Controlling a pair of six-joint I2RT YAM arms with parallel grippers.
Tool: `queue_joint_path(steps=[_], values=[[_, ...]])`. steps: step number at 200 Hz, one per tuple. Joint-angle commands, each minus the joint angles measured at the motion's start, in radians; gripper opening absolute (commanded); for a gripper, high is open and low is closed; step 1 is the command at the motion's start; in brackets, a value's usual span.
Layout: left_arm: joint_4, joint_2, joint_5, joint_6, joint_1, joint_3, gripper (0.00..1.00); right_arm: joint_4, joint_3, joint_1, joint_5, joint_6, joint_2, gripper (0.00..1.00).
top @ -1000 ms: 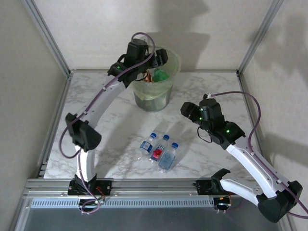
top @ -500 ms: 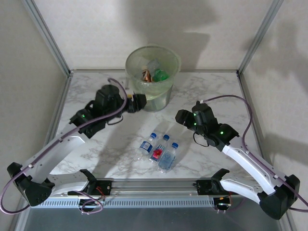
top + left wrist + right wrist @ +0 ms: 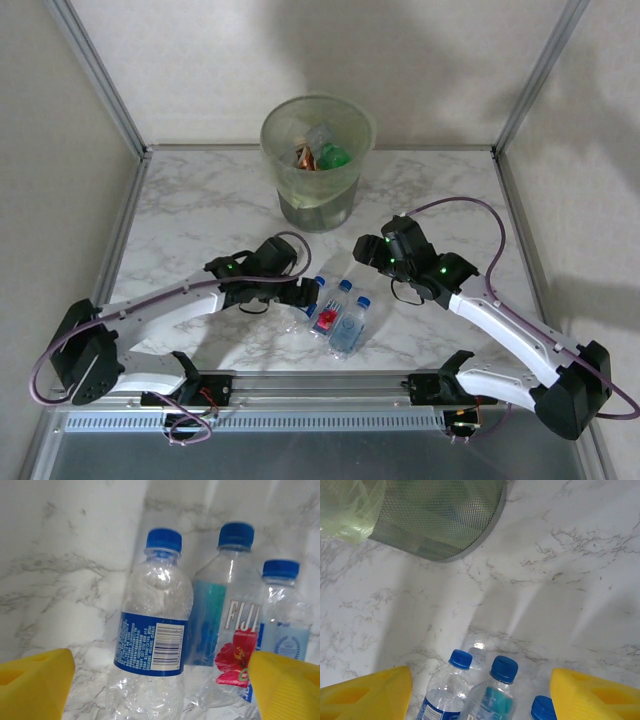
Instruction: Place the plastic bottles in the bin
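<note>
Three clear plastic bottles with blue caps lie side by side on the marble table: a blue-labelled one (image 3: 303, 302) (image 3: 152, 645), a Fiji one with a red flower (image 3: 329, 312) (image 3: 227, 630) and a pale-blue-labelled one (image 3: 349, 328) (image 3: 284, 617). My left gripper (image 3: 300, 291) (image 3: 160, 692) is low at their left side. It is open, its yellow fingers (image 3: 32, 682) spread around the blue-labelled and Fiji bottles without touching them. My right gripper (image 3: 367, 250) (image 3: 480, 695) hovers open behind the caps (image 3: 504, 668). The bin (image 3: 350, 118) (image 3: 440, 520) stands at the back, with several bottles inside.
Metal frame posts (image 3: 95, 70) and pale walls enclose the table on the left, right and back. Bare marble (image 3: 190, 215) lies between the bin and the three bottles. The table's front rail (image 3: 320, 385) runs close in front of the bottles.
My left arm has swung from over the bin down and forward to the three bottles. My right gripper has crept left toward the caps.
</note>
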Motion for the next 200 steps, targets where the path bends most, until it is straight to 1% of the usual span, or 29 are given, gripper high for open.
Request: queue_joint_path(steps=[1, 8, 32, 88, 132, 145, 175, 200], values=[[0.009, 0.031, 0.024, -0.019, -0.004, -0.036, 0.83, 0.007, 0.018, 0.009, 0.011, 0.012, 0.004, 0.73], [0.017, 0.034, 0.037, -0.029, -0.005, -0.046, 0.81, 0.007, 0.019, 0.009, 0.012, 0.012, 0.002, 0.73], [0.038, 0.038, 0.064, -0.053, -0.004, -0.081, 0.79, 0.008, 0.021, 0.009, 0.013, 0.009, 0.004, 0.73], [0.073, 0.079, 0.080, -0.056, -0.004, -0.126, 0.84, 0.011, 0.034, 0.009, 0.013, 0.002, 0.014, 0.73], [0.119, 0.152, 0.086, -0.055, -0.004, -0.140, 0.81, 0.014, 0.041, 0.009, 0.007, 0.001, 0.021, 0.73], [0.125, 0.166, 0.081, -0.052, -0.004, -0.140, 0.78, 0.016, 0.043, 0.009, 0.004, 0.001, 0.026, 0.73], [0.130, 0.175, 0.065, -0.052, -0.004, -0.139, 0.67, 0.020, 0.051, 0.009, 0.000, -0.002, 0.036, 0.73], [0.114, 0.159, 0.044, -0.046, -0.004, -0.127, 0.64, 0.023, 0.058, 0.010, 0.001, -0.004, 0.045, 0.73]])
